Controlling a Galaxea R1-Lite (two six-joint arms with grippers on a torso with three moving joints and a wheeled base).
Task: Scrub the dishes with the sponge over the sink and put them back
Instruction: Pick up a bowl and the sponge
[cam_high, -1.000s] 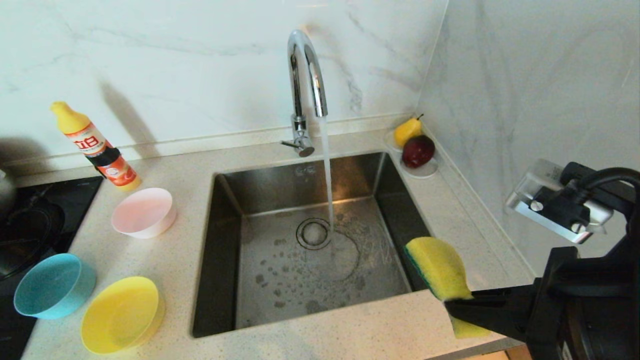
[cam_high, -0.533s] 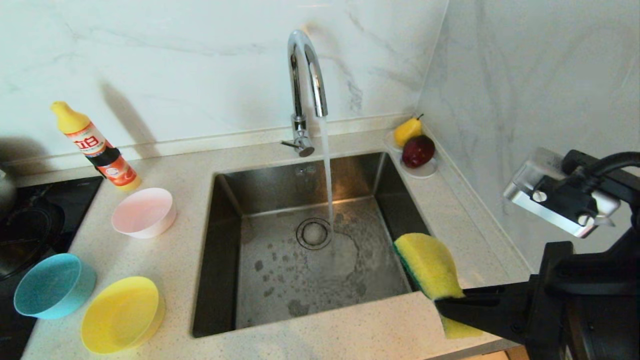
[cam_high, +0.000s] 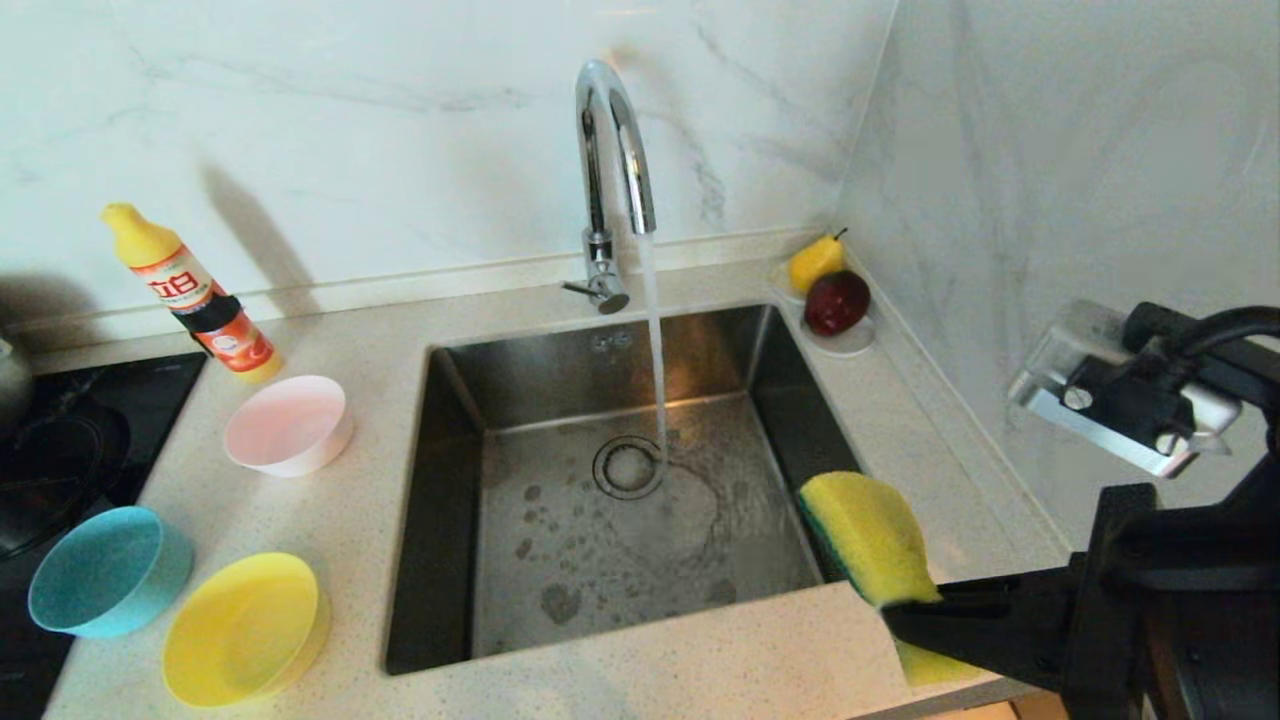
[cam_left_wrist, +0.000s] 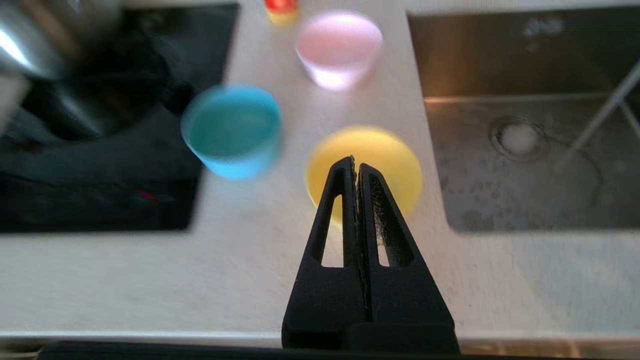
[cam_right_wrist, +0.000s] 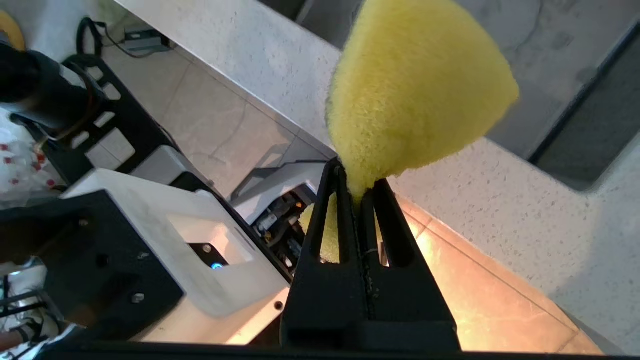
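At the front right corner of the sink (cam_high: 440, 500), the right end effector (cam_high: 905, 610) is clamped tight on the sponge (cam_high: 868, 535). It grips the sponge near one end, so most of the yellow foam stands free above the jaws and leans toward the basin; the thin green layer faces the sink. This hold seems chosen to leave a wide soft face free for scrubbing. The sponge hangs over the right front edge of the basin, not yet under the water that runs from the tap (cam_high: 610, 150) down beside the drain (cam_high: 627, 466).

On the counter (cam_high: 700, 660) left of the sink wait the three dishes, all upright and apart from each other: the pink bowl (cam_high: 288, 424) near the back, just in front of the detergent bottle (cam_high: 187, 292), the blue bowl (cam_high: 108, 570) at the left edge beside the stove (cam_high: 60, 450), and the yellow bowl (cam_high: 243, 629) at the front. They stand close to the basin, probably so that each can be carried over it in a short move.

The left end effector (cam_left_wrist: 356, 162) has its fingers pressed fully together and holds nothing; in its wrist view it points toward the yellow bowl from short of it, so I judge this bowl is the first target. It must open before any grasp is possible.

In the back right corner a saucer (cam_high: 845, 345) carries a pear (cam_high: 815, 262) and a red fruit (cam_high: 836, 302), away from the work.
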